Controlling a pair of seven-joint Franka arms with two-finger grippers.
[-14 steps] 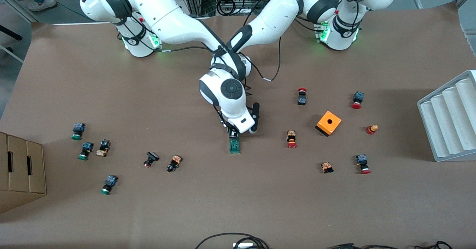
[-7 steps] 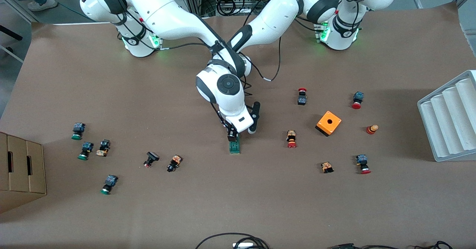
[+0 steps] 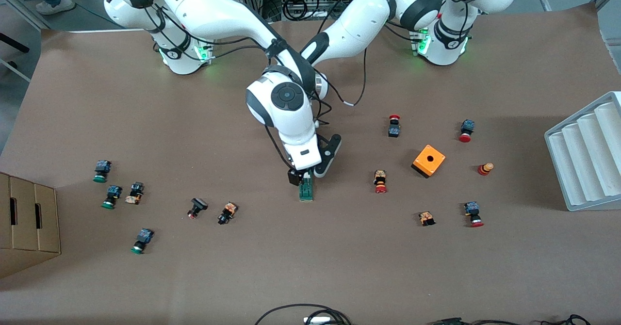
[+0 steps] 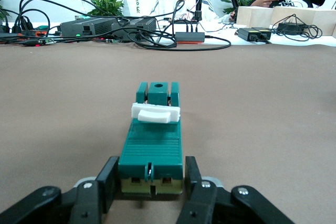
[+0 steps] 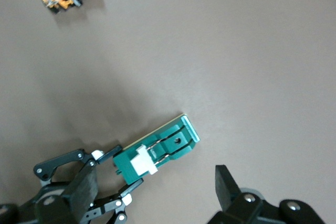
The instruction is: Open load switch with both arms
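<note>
The load switch is a narrow green block lying flat at the table's middle. Its white sliding piece sits across the top, partway along. My left gripper is shut on the switch's end that lies farther from the front camera, one finger pressed on each side. In the front view the right arm's hand hides it. My right gripper hangs well above the switch with its fingers spread wide, touching nothing. The right gripper shows above the switch's held end.
An orange box with a hole and several red push buttons lie toward the left arm's end, by a white ribbed tray. Green and black buttons and a cardboard box lie toward the right arm's end.
My right gripper has gone from shut to wide open and its hand has risen off the switch. The left gripper and the switch have stayed put.
</note>
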